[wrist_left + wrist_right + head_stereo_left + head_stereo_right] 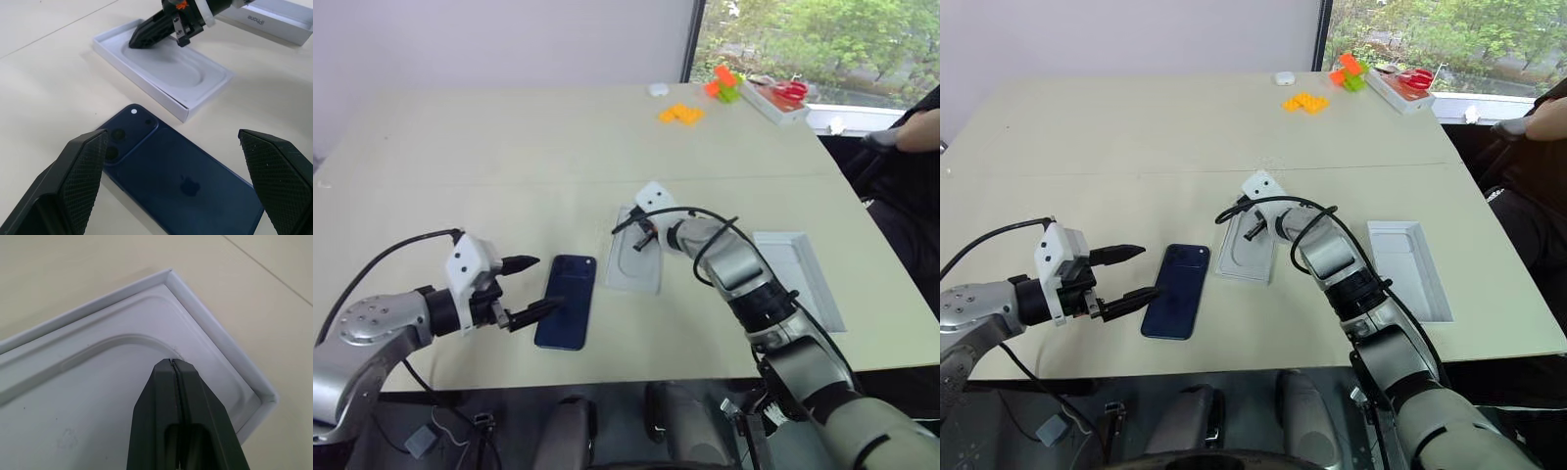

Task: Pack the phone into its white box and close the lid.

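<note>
Navy phone [567,301] lies back-up on the counter [509,157], just left of the white box [634,262], not yet packed. Left jaws [527,290] stand wide open beside the phone's left edge, likely staged for a grasp. Right jaws [172,363] are pressed shut, tip over the box's moulded floor, probably steadying it. Lid [798,274] sits inside-up, further right.
</note>
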`<action>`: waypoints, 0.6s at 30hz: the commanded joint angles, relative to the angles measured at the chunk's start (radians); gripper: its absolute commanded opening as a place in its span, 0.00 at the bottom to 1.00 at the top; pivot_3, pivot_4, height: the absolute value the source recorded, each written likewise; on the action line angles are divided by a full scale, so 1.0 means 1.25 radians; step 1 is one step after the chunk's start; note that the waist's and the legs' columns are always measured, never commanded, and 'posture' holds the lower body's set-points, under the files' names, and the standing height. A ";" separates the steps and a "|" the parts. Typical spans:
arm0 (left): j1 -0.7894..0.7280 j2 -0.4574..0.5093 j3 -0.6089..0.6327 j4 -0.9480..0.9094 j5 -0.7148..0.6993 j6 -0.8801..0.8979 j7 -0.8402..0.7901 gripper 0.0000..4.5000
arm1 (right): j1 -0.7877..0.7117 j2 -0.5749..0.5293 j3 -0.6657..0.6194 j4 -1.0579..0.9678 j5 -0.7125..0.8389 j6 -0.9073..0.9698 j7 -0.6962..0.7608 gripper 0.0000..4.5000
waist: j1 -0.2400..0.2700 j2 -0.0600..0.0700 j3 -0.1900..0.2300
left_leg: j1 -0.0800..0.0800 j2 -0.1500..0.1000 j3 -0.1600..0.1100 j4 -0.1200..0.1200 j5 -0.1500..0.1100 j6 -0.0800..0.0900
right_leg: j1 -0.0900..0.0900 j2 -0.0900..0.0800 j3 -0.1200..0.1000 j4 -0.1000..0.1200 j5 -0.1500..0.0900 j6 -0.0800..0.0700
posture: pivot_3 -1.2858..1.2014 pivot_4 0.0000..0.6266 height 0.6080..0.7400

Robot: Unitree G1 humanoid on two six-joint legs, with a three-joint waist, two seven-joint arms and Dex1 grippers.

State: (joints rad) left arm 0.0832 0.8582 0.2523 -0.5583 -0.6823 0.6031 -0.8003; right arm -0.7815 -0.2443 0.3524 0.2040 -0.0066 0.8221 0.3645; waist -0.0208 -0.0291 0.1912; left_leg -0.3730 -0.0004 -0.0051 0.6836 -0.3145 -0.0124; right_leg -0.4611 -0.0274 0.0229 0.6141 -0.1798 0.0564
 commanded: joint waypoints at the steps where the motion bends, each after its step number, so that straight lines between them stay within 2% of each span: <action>1: -0.004 -0.003 0.013 -0.018 0.003 -0.002 0.005 1.00 | 0.008 0.007 -0.020 -0.004 -0.031 -0.041 -0.034 0.01 | 0.000 0.000 0.000 | 0.000 0.000 0.000 0.000 0.000 0.000 | 0.000 0.000 0.000 0.000 0.000 0.000 | 0.52 0.24 0.89; 11: -0.017 -0.006 0.006 -0.013 0.007 -0.002 0.004 1.00 | 0.044 0.002 -0.019 -0.066 -0.041 -0.076 -0.002 0.01 | -0.001 0.000 0.000 | 0.000 0.000 0.000 0.000 0.000 0.000 | 0.000 0.000 0.000 0.000 0.000 0.000 | 0.52 0.24 0.89; 14: -0.017 -0.005 0.009 -0.012 0.007 -0.002 0.003 1.00 | 0.055 -0.023 -0.027 -0.135 -0.022 -0.061 0.044 0.01 | -0.001 0.000 0.000 | 0.000 0.000 0.000 0.000 0.000 0.000 | 0.000 0.000 0.000 0.000 0.000 0.000 | 0.52 0.24 0.89; 18: -0.009 -0.003 0.022 -0.009 0.006 -0.002 0.000 1.00 | 0.095 -0.095 -0.018 -0.303 0.039 0.013 0.166 0.01 | 0.000 0.000 0.000 | 0.000 0.000 0.000 0.000 0.000 0.000 | 0.000 0.000 0.000 0.000 0.000 0.000 | 0.52 0.24 0.89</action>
State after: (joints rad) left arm 0.0732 0.8522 0.2515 -0.5565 -0.6746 0.6036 -0.7988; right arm -0.6712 -0.3477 0.3410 -0.0670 0.0013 0.8039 0.5153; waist -0.0206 -0.0288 0.1914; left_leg -0.3731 -0.0003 -0.0052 0.6836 -0.3145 -0.0124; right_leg -0.4611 -0.0275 0.0229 0.6136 -0.1799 0.0568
